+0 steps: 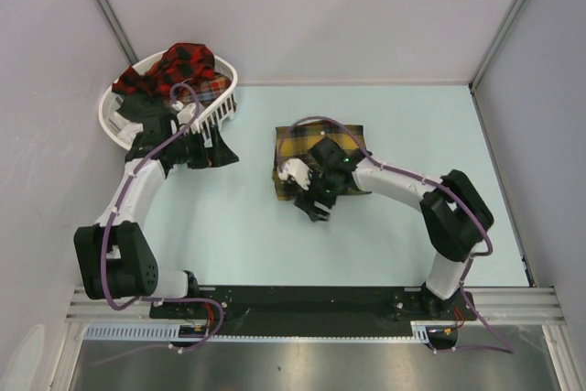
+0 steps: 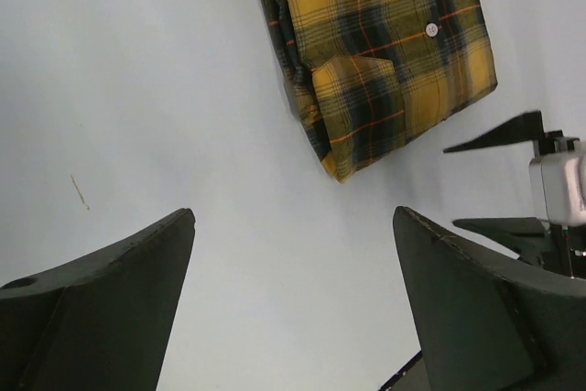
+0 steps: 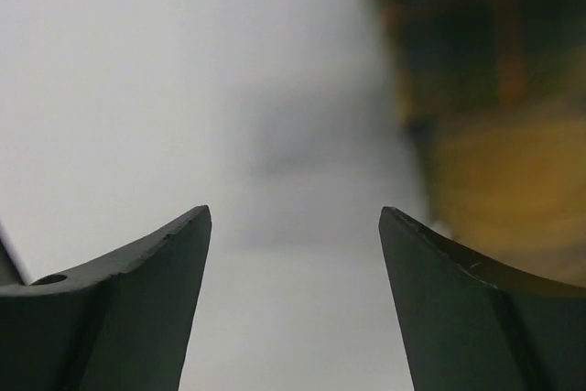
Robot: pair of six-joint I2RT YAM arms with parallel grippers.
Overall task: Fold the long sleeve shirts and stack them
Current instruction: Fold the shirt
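Observation:
A mustard-yellow plaid shirt (image 1: 322, 144) lies folded flat at the table's middle; it also shows in the left wrist view (image 2: 380, 52) and blurred in the right wrist view (image 3: 494, 107). A red-and-black plaid shirt (image 1: 185, 65) is heaped in the white basket (image 1: 114, 121) at the back left, over another plaid cloth (image 1: 209, 92). My right gripper (image 1: 317, 206) is open and empty, low over the table just off the yellow shirt's near-left corner (image 3: 293, 222). My left gripper (image 1: 222, 155) is open and empty beside the basket, over bare table (image 2: 293, 222).
The right gripper's fingers (image 2: 513, 130) show at the right edge of the left wrist view. Grey walls close in the table at the back and both sides. The arm bases sit on a black rail (image 1: 311, 299) at the near edge.

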